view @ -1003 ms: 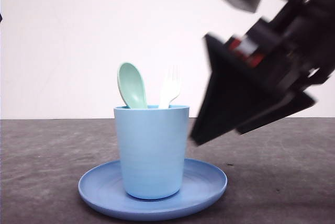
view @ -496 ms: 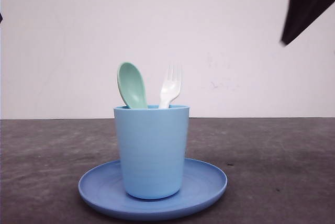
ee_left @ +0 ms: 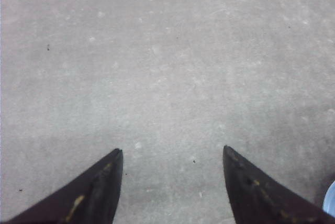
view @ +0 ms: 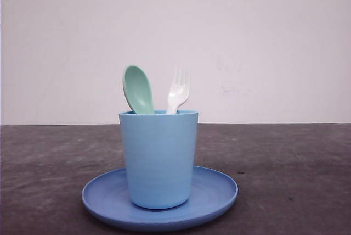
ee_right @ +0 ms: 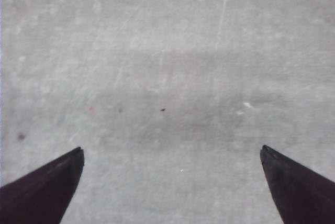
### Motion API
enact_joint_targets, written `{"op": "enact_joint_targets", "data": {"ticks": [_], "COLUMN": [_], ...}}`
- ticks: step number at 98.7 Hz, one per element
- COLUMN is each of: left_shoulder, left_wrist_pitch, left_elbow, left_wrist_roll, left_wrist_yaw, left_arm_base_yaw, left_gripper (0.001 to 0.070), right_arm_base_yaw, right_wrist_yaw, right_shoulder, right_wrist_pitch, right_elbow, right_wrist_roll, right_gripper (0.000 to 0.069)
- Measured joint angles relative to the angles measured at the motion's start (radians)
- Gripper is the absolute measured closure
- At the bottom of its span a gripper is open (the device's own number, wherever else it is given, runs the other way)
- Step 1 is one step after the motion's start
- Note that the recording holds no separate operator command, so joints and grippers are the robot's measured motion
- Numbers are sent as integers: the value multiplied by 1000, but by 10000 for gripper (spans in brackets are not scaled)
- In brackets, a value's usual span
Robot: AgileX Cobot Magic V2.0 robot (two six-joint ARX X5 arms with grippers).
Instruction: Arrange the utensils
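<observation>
Front view: the mint-green spoon (view: pixel 137 90) and the white fork (view: pixel 178 91) stand side by side in the light blue cup (view: pixel 159 158), the spoon on the left and the fork on the right. Both lean slightly, handles down inside the cup and hidden by its wall; the oval bowl of the spoon and the four tines of the fork rise above the rim. The two utensils are near each other but whether they touch inside the cup cannot be told. The cup stands upright at the middle of the round blue plate (view: pixel 219 194), which lies flat on the dark grey worktop (view: pixel 290 163). A pale wall (view: pixel 263 43) closes the scene behind. Nothing stands between the camera and the cup, and the worktop on either side of the plate is bare.

Left wrist view: the left hand (ee_left: pixel 172 153) has its two dark fingers spread wide with only speckled grey worktop (ee_left: pixel 167 67) between them; it holds nothing. A sliver of pale blue edge (ee_left: pixel 330 203) appears at the frame border beside one finger, too small to identify with certainty.

Right wrist view: the right hand (ee_right: pixel 172 150) is spread wider still, its fingertips far apart over scratched grey worktop (ee_right: pixel 167 51), holding nothing.
</observation>
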Motion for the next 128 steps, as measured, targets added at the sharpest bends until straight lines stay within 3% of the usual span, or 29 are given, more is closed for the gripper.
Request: {"op": "enact_joint_targets", "data": {"ticks": [31,38,42,48,53,58,73,117,128], "left_shoulder": [0,0,0,0,0,0,0,0,-5], "left_wrist_pitch": [0,-1,-4,-11,-20,-35,-75,-64,-52], "left_elbow": [0,0,0,0,0,0,0,0,-1], "left_wrist_roll": [-1,-6,-13,-20,-23,-24,-31,-35,-21], "left_wrist_yaw": [0,0,0,0,0,0,0,0,-63], "left_arm_base_yaw": [0,0,0,0,0,0,0,0,5], "left_gripper": [361,456,568,643,668,677,682,684,685], "right_arm_base_yaw": [1,1,1,1,1,1,1,1,1], "right_wrist_yaw": [7,7,7,7,7,7,7,7,7], "right_shoulder": [0,0,0,0,0,0,0,0,0], "right_wrist_pitch": [-5,-7,-10,-13,-12,-12,-9,14,14], "right_elbow": [0,0,0,0,0,0,0,0,0], "right_wrist_roll": [-33,-34,-35,-36,-37,-37,-37,-37,-37], "right_gripper": [29,193,328,504,589,629,661,664,664]}}
